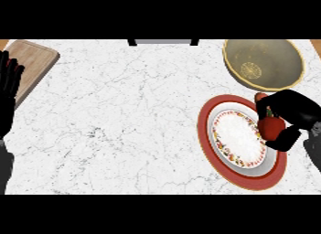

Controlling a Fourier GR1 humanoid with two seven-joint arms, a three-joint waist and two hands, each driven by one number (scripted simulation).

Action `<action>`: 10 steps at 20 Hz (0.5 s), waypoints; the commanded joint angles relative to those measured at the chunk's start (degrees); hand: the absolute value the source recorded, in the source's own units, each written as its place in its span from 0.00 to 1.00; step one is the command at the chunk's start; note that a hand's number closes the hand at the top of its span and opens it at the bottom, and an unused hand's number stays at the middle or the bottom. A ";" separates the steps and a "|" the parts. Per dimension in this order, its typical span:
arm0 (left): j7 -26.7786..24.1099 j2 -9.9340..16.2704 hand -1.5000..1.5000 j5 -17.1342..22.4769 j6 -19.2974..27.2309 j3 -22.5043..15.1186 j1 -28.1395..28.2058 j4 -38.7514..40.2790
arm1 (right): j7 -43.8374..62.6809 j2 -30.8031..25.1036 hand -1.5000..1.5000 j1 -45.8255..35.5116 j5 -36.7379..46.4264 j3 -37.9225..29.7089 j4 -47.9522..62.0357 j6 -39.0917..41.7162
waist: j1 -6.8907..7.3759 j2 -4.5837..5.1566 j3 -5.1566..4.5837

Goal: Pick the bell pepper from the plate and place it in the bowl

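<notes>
We see our right hand (294, 118) curled round the bell pepper (271, 126) over the plate (220, 151), near the bowl (264, 64).

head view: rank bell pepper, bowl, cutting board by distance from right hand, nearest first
From the right hand:
1. bell pepper, inside its curled fingers, over the plate's right rim.
2. bowl, just beyond, at the far right.
3. cutting board, across the counter, at the far left.
</notes>
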 commanded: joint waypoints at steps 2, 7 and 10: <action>-0.04 -0.11 0.50 0.14 -0.35 -0.42 -0.37 -0.69 | -9.55 -12.19 1.00 -3.54 -3.58 -9.12 8.14 -0.18 | 1.37 1.07 0.45; -0.62 -0.62 0.50 0.54 -1.08 -1.11 -1.08 -0.88 | -18.16 -19.44 1.00 -6.73 -5.97 -15.29 16.50 -3.27 | 3.27 1.44 0.53; -0.26 -1.45 0.50 0.32 -0.14 -1.54 -1.93 -1.20 | -22.55 -22.35 1.00 -8.18 -8.03 -19.08 21.04 -5.18 | 3.26 1.44 0.72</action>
